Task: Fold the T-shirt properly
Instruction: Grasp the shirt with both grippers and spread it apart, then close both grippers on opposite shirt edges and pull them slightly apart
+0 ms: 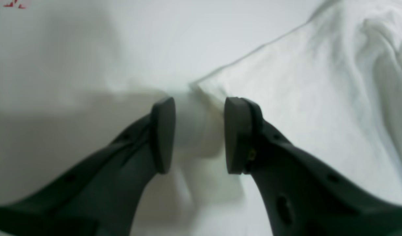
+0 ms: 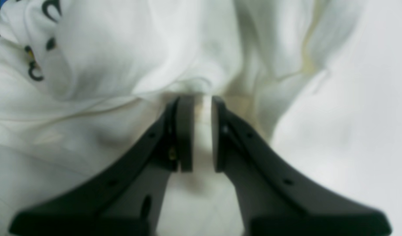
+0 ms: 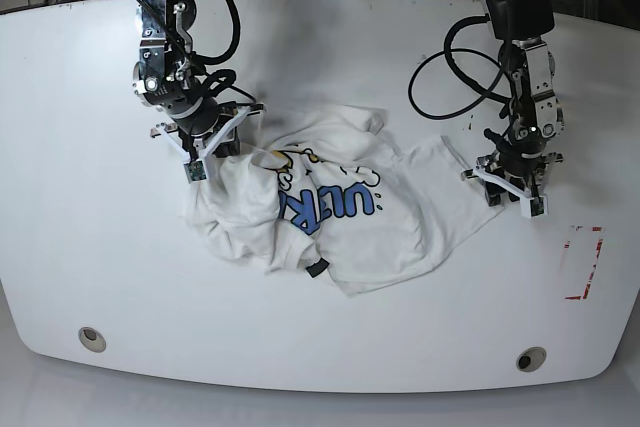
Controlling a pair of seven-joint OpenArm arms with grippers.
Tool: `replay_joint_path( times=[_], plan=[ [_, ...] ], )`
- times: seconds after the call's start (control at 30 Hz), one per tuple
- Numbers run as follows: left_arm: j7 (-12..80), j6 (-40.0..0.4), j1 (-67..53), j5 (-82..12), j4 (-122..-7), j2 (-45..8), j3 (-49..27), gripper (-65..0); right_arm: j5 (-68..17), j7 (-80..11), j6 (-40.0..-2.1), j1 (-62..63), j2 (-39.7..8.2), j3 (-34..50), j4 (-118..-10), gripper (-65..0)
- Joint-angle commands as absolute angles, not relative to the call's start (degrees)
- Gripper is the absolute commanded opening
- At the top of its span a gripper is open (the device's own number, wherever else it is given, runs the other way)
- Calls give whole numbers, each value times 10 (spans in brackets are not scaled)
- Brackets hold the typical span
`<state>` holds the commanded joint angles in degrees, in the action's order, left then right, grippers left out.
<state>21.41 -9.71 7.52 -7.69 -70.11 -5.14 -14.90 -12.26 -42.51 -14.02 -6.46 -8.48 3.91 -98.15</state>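
While T-shirt (image 3: 400,232) lay rumpled across worktop (image 3: 400,347), left pincer (image 1: 199,136) stood part-open at its corner, right pincer (image 2: 201,134) narrowly parted beside bunched folds. Cotton looked light, floppy; corners seemed best holds.
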Motion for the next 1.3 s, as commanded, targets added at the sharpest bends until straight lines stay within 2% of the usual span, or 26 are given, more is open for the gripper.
replay_joint_path(
  times=[0.3,0.7,0.83,0.97,1.03,1.3],
  plan=[
    [218,-98,75,-77,-701,-51,-149,-415,-122,-425,-140,-65,-85,39,-993,-558],
    [282,-99,87,-79,-698,-50,-148,-408,-122,-425,-140,-65,-85,39,-997,-558],
    [296,-99,92,-84,-698,-49,-148,-339,-122,-425,-140,-65,-84,39,-997,-558],
    [305,-99,93,-132,-698,-50,-148,-210,-122,-425,-140,-65,-83,39,-996,-558],
    [307,-99,93,-151,-698,-51,-147,-192,-122,-425,-140,-65,-82,38,-996,-558],
    [323,-99,94,-192,-698,-51,-146,-203,-122,-425,-140,-64,-82,38,-996,-558]
  ],
)
